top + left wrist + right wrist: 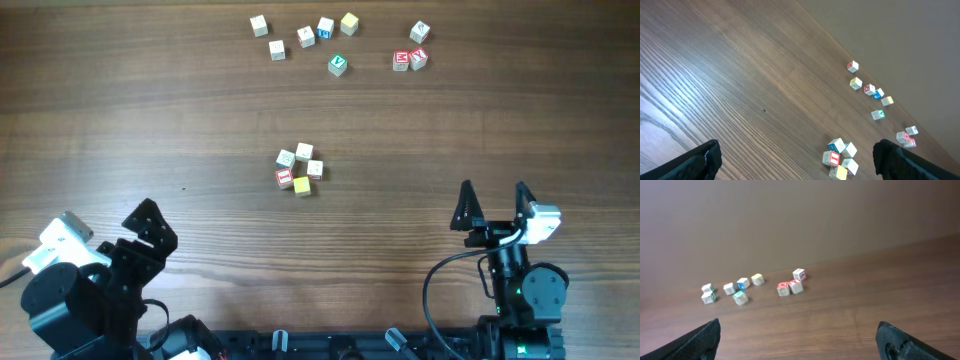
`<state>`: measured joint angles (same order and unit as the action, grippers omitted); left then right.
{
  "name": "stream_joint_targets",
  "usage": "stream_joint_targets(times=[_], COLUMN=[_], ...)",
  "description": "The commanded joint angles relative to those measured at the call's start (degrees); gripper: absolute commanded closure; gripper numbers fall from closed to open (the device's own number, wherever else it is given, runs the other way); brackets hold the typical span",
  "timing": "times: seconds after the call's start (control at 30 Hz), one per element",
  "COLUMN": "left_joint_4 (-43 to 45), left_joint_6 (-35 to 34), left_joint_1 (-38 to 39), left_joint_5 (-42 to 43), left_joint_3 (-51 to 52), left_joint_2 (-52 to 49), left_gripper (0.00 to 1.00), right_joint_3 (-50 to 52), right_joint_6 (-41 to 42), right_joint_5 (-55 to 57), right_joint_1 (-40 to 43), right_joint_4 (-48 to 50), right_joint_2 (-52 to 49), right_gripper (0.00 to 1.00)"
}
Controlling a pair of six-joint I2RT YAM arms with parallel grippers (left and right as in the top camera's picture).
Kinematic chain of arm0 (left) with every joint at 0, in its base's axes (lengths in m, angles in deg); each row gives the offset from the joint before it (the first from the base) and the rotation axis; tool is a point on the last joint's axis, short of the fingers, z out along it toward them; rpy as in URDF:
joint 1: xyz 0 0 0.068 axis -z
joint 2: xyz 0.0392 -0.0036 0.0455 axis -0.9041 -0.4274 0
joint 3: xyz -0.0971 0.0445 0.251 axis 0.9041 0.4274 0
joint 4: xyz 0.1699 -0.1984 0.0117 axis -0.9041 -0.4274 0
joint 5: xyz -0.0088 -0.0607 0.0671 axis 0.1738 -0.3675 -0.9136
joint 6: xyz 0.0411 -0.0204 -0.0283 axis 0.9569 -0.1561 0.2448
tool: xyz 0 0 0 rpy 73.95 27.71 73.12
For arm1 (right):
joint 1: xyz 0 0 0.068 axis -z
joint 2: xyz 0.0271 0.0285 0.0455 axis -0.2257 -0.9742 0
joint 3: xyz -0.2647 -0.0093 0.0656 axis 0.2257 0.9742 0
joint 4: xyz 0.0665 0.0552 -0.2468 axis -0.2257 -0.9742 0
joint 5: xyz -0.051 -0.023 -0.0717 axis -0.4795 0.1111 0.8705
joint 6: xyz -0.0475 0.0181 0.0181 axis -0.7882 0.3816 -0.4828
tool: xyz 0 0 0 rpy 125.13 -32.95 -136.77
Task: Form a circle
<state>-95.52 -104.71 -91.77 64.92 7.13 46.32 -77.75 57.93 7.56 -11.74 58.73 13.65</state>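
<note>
The circle (300,168) is a tight ring of small wooden letter cubes in the middle of the table: three pale cream ones, a red-faced cube (285,178) and a yellow cube (302,185). In the left wrist view the circle (841,157) lies low and right of centre, just inside the right finger (887,152). My left gripper (150,222) (797,152) is open and empty at the near left. My right gripper (494,190) (799,330) is open and empty at the near right. The circle does not show in the right wrist view.
Several loose letter cubes lie scattered along the far side, among them a green-faced cube (338,65) (878,114) (740,297), a yellow one (348,22) and a red pair (409,60) (789,287). The wooden table's far edge (900,95) runs close behind them.
</note>
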Motion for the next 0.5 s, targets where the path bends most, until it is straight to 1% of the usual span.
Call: stream_joint_targets(times=[0.0, 0.47], left_joint_4=[0.13, 0.13], left_joint_6=[0.92, 0.92], left_joint_1=[-0.04, -0.04], left_joint_5=[0.66, 0.66], left_joint_3=[0.11, 0.11], left_joint_2=[-0.24, -0.26], left_gripper=[0.0, 0.0], right_joint_3=[0.04, 0.04], right_joint_6=[-2.8, -2.71], right_joint_5=[1.14, 0.79], right_joint_1=[0.22, 0.17], right_joint_4=[0.07, 0.11], right_joint_2=[0.59, 0.48], right_gripper=[0.0, 0.0])
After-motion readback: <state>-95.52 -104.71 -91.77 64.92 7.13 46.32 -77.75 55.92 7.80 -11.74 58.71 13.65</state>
